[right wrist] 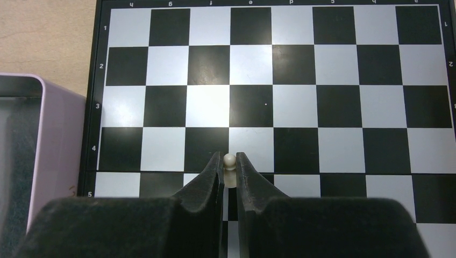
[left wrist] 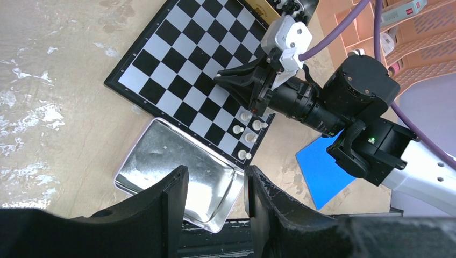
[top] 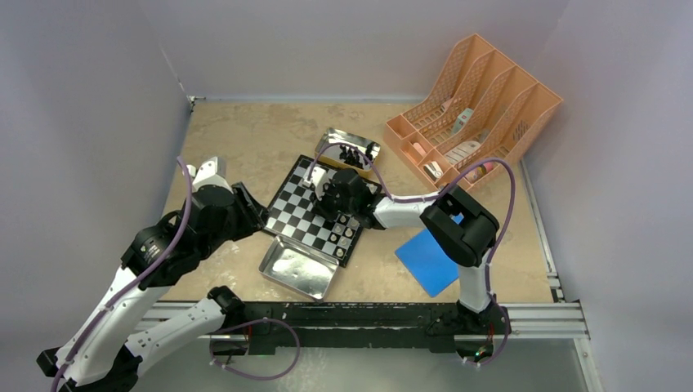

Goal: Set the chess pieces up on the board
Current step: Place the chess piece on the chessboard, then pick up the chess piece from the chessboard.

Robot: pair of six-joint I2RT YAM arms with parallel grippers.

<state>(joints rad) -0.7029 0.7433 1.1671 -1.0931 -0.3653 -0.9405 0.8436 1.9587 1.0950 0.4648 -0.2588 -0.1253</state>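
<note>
The black-and-white board (top: 296,211) lies mid-table. My right gripper (right wrist: 229,161) hangs over its middle, shut on a cream-white pawn (right wrist: 229,167) that stands upright on the board between the fingertips. Several other white pieces (left wrist: 248,137) stand in the board's corner by the tin. Black pieces (top: 350,153) sit in the far tin (top: 366,147). My left gripper (left wrist: 215,180) is open and holds nothing, poised left of the board.
The shiny near tin (top: 296,269) touches the board's front edge. A blue flat square (top: 429,260) lies to the right under the right arm. An orange file organiser (top: 474,106) stands at the back right. Walls close in on both sides.
</note>
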